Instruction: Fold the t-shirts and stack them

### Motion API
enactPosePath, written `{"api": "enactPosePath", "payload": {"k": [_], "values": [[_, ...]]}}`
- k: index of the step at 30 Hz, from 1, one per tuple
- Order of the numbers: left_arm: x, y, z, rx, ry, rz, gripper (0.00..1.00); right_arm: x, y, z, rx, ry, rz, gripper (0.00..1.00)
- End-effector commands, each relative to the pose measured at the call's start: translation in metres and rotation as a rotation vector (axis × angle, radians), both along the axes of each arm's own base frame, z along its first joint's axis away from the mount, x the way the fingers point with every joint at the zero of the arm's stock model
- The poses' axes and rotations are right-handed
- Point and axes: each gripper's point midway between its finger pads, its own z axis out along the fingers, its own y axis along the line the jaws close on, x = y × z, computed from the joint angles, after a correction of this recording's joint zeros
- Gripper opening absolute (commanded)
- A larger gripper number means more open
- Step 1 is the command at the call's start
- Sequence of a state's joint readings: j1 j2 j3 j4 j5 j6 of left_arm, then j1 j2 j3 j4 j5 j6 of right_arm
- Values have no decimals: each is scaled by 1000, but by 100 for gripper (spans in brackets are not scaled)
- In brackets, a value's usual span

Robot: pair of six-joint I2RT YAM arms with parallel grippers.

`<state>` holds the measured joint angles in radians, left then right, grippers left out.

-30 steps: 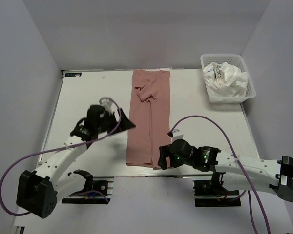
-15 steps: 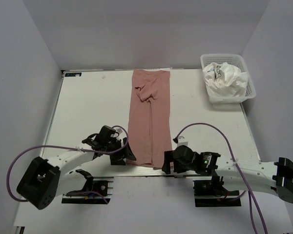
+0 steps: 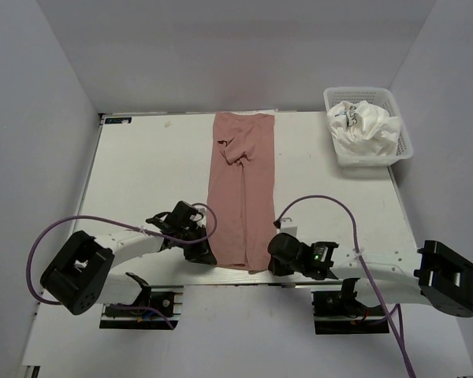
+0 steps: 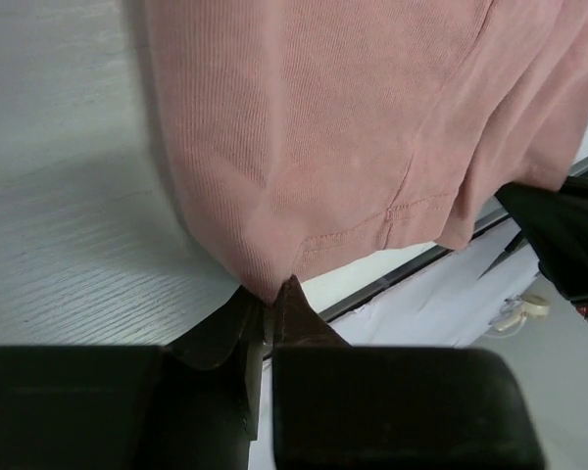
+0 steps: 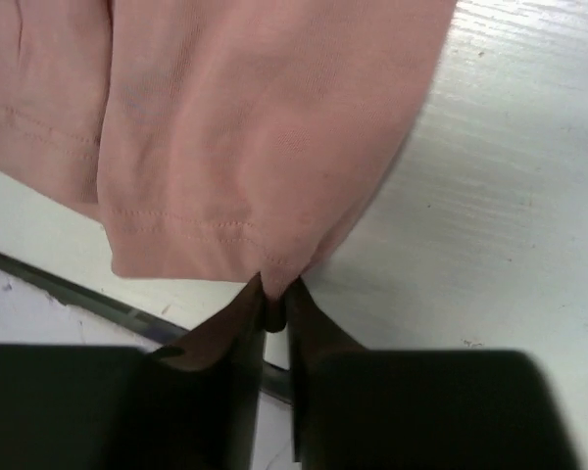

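Observation:
A dusty pink t-shirt (image 3: 242, 189), folded into a long narrow strip, lies down the middle of the table. My left gripper (image 3: 207, 257) is shut on its near left corner (image 4: 270, 276), the hem pinched between the fingertips. At the near right corner (image 5: 279, 272) my right gripper (image 3: 272, 264) is shut on the cloth in the same way. Crumpled white t-shirts (image 3: 366, 126) with dark print fill the basket at the far right.
A white mesh basket (image 3: 403, 118) stands at the table's far right corner. The table's near edge (image 3: 236, 281) runs just on the near side of both grippers, with the arm mounts below it. Grey walls close in the table on three sides.
Both arms came down to the near end of the pink t-shirt. The two grippers went from open to shut on its near corners.

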<state>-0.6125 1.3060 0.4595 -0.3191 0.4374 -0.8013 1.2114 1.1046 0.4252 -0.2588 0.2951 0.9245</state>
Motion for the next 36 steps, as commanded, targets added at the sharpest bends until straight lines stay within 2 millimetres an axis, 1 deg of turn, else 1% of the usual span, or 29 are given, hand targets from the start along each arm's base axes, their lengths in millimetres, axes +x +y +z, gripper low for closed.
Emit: {"api": "enactPosePath", "payload": {"k": [1, 2, 3, 6, 9, 11, 13, 14, 15, 16, 17, 18, 20, 21, 22, 23, 24, 25, 26, 27, 28, 29, 30, 31, 32, 33, 34, 35, 36], "values": [[8, 2, 1, 48, -39, -12, 1, 12, -6, 0, -55, -41, -58, 15], [11, 0, 5, 44, -44, -12, 0, 16, -8, 1, -67, -59, -67, 10], [12, -1, 7, 44, -44, -12, 0, 19, -6, 4, -62, -70, -78, 0], [19, -11, 24, -3, -75, -21, 0, 30, 2, 20, -43, -132, -61, 0], [41, -27, 57, -54, -147, -19, 0, 47, 15, 45, 4, -227, -60, 0], [56, -26, 62, -12, -177, 10, 0, 61, 16, 61, -15, -289, -92, 0], [75, -31, 72, 11, -198, 36, 0, 76, 17, 78, -20, -338, -142, 0], [82, -27, 71, 44, -190, 56, 0, 83, 15, 76, -49, -344, -167, 0], [96, -31, 83, 49, -221, 70, 0, 93, 13, 86, -61, -376, -198, 0], [106, -29, 76, 102, -224, 93, 0, 102, 16, 94, -63, -391, -219, 0], [113, -27, 76, 123, -213, 115, 0, 114, 19, 102, -68, -411, -232, 0], [129, -36, 91, 105, -251, 125, 0, 121, 20, 102, -92, -424, -229, 0], [150, -33, 88, 145, -248, 159, 0, 147, 24, 124, -67, -458, -281, 0], [163, -40, 101, 133, -276, 168, 0, 154, 26, 119, -109, -470, -256, 0], [177, -36, 105, 153, -303, 200, 0, 173, 22, 128, -100, -485, -296, 0], [187, -33, 108, 171, -312, 223, 0, 181, 25, 136, -94, -494, -289, 0], [201, -35, 114, 188, -333, 240, 0, 190, 30, 129, -113, -490, -275, 0], [212, -32, 118, 197, -354, 256, 0, 209, 25, 141, -96, -499, -315, 0], [226, -31, 129, 194, -376, 279, 0, 216, 25, 132, -126, -493, -304, 0], [231, -34, 131, 192, -387, 271, 0, 225, 21, 133, -128, -495, -317, 0], [240, -30, 125, 208, -381, 288, 0, 238, 28, 149, -85, -524, -309, 0], [252, -31, 133, 195, -410, 295, 0, 247, 27, 138, -109, -511, -309, 0], [257, -35, 133, 184, -424, 283, 0, 256, 38, 151, -54, -524, -293, 0], [268, -35, 131, 184, -434, 288, 0, 260, 40, 144, -76, -521, -263, 0], [272, -39, 131, 179, -437, 273, 0, 271, 36, 143, -75, -524, -281, 0], [278, -36, 130, 184, -432, 284, 0, 281, 43, 139, -71, -512, -267, 0], [290, -36, 137, 174, -448, 299, 0, 285, 42, 137, -81, -509, -267, 0], [291, -36, 124, 196, -427, 284, 0, 295, 35, 136, -84, -504, -289, 0], [298, -34, 122, 196, -429, 294, 0, 303, 42, 133, -83, -495, -283, 0]]}}
